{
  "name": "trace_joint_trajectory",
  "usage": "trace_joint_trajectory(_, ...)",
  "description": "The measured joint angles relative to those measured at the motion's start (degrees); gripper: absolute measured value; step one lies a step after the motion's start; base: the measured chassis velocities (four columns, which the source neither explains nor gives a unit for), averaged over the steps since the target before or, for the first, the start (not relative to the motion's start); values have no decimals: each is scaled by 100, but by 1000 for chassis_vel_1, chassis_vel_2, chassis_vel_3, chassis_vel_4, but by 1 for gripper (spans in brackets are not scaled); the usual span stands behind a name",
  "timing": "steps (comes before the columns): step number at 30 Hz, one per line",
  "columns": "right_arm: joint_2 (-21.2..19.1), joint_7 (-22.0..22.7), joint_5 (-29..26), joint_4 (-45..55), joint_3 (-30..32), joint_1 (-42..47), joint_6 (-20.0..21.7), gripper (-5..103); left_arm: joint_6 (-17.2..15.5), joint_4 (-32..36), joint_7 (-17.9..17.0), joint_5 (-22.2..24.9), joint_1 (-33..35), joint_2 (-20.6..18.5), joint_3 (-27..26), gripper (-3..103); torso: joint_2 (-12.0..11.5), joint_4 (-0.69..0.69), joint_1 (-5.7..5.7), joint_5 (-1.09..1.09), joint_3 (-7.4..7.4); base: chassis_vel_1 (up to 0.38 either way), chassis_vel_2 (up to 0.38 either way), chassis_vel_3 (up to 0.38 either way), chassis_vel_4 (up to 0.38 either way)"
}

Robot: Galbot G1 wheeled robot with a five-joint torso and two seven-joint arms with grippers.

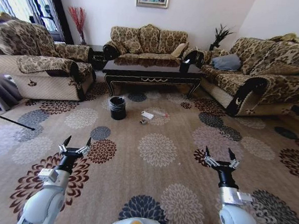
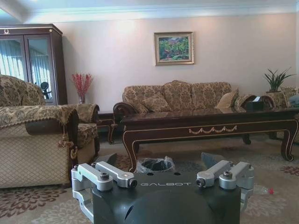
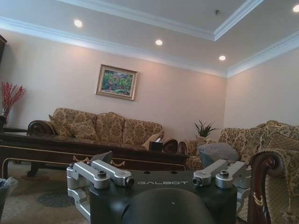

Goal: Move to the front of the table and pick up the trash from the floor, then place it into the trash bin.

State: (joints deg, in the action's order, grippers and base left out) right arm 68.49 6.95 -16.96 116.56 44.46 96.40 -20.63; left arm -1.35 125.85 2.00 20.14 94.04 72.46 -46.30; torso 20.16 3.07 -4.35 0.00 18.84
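Both of my arms hang low in front of me above the carpet (image 1: 154,193), the left jaws (image 1: 77,142) at about 8 o'clock and the right jaws (image 1: 220,154) at about 4 o'clock, each pair spread apart and holding nothing. Well ahead at 12 o'clock stands the table (image 1: 152,71), dark and glossy. On the floor before it sits the trash bin (image 1: 117,108), a little toward 11 o'clock, and just beside it, toward 1 o'clock, lies the trash: a white paper piece (image 1: 148,115), a clear bottle (image 1: 159,113) and a small dark ball (image 1: 143,122). I judge that I am in the driving step, nothing picked yet. Next I must come nearer and bend down until one piece is within reach.
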Motion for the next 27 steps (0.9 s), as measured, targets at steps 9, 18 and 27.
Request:
trace_joint_trajectory(9,0,-91,55,-57,18,4,-121,100,8,10,10,-36,17,50,1,100,-147,0,37,0,-110,0,0,0,0)
trace_joint_trajectory(18,-173,152,24,714,445,55,48,100,-117,545,6,353,-112,-183,-465,100,-303,0,85,-1,-222,0,0,0,0)
trace_joint_trajectory(27,-255,73,33,939,520,139,78,100,-162,654,3,496,-132,-150,-561,100,-426,0,132,0,-296,0,0,0,0)
